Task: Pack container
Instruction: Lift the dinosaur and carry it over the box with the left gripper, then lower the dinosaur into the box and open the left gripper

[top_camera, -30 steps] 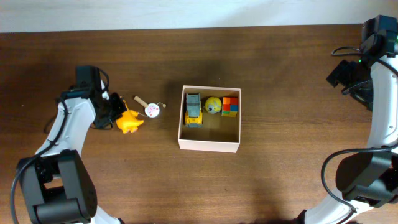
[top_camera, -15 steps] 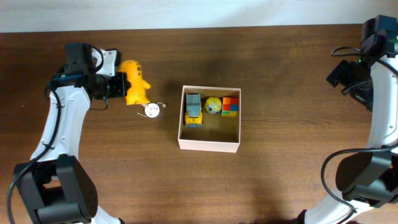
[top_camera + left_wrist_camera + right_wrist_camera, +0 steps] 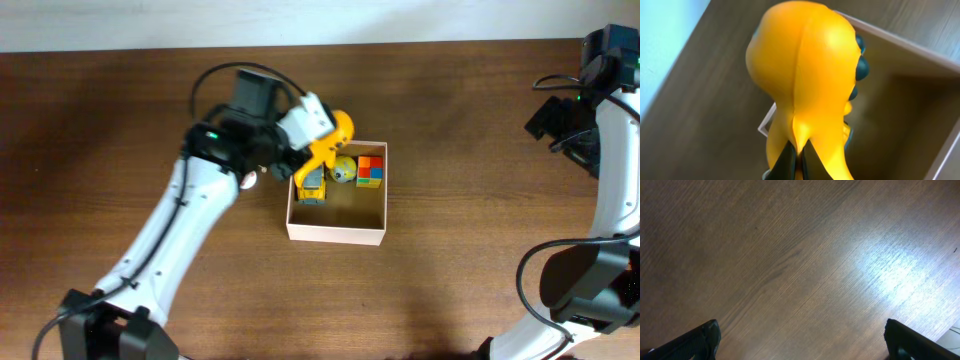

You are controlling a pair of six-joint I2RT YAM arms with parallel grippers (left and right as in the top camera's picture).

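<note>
— Holding anything, are the left jaws?
— Yes, they are clenched on the narrow end of a glossy yellow-orange rubber toy with a rounded head [image 3: 338,128]. In the left wrist view the toy [image 3: 805,75] fills most of the picture, with the dark fingertips [image 3: 786,161] pinching it at the bottom.
— And where is the square, shallow box with white walls and a tan cardboard floor [image 3: 336,236]?
— It sits near the middle of the brown wooden worktop [image 3: 480,250], a little towards the right edge. The toy hangs above the box's far left corner.
— What lies inside?
— Along the far wall, from left to right, are a yellow and grey toy truck [image 3: 311,188], a yellow-green ball [image 3: 345,168] and a many-coloured cube [image 3: 371,170].
— The right jaws?
— Released, the two dark fingers [image 3: 695,342] spread wide over bare wood. The right arm [image 3: 615,190] stands by the worktop's right edge, well apart from the box.
</note>
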